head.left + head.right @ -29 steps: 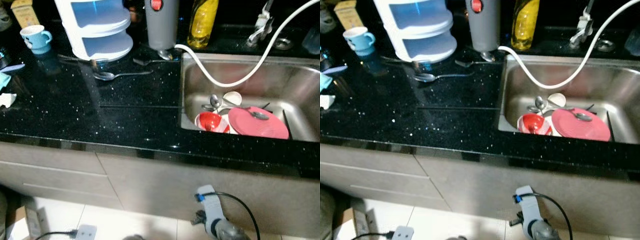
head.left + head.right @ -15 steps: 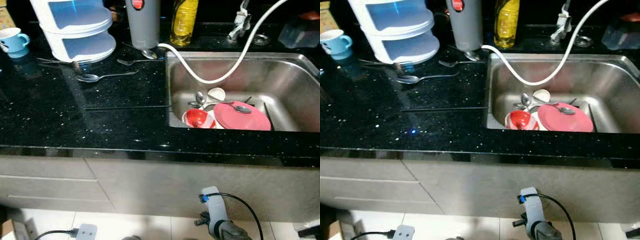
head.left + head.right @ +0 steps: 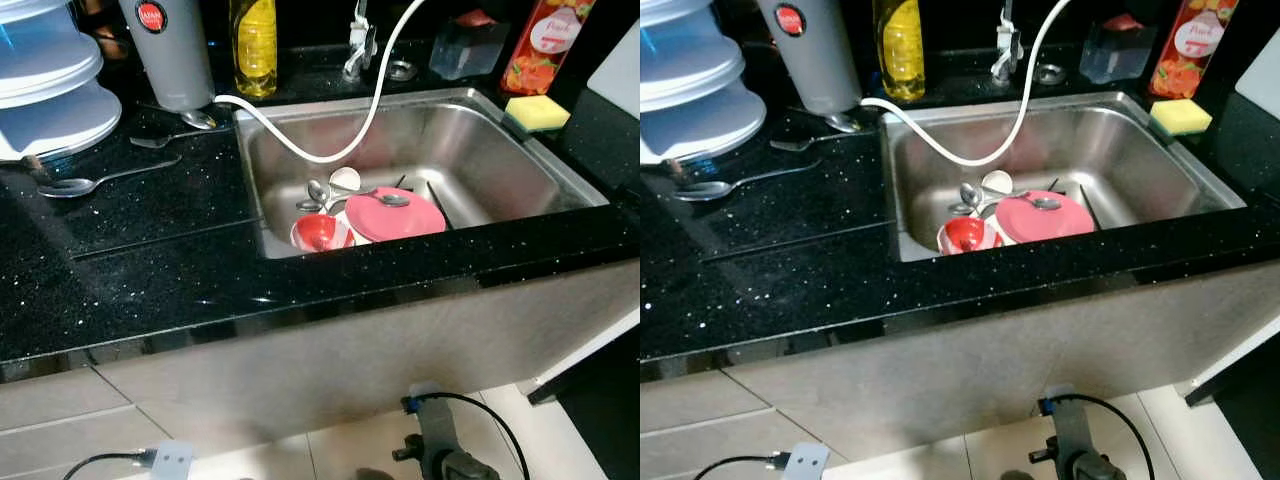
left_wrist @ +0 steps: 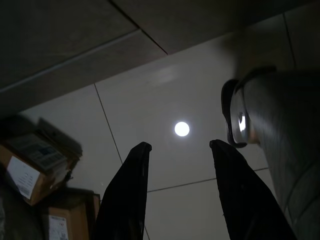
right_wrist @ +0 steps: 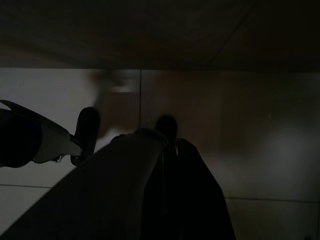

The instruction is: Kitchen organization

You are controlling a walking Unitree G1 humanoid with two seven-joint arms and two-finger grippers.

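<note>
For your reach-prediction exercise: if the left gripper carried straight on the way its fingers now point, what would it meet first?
The left gripper, fingers apart, hangs pointing down at the pale tiled floor. Nothing shows between the fingertips and the tiles, so it would probably meet bare floor first, though depth is unclear.

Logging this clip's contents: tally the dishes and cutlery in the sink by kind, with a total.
Pink plate: 1
Red bowl: 1
White cup: 1
Spoons: 3
Total: 6. More may lie hidden beneath the plate.
</note>
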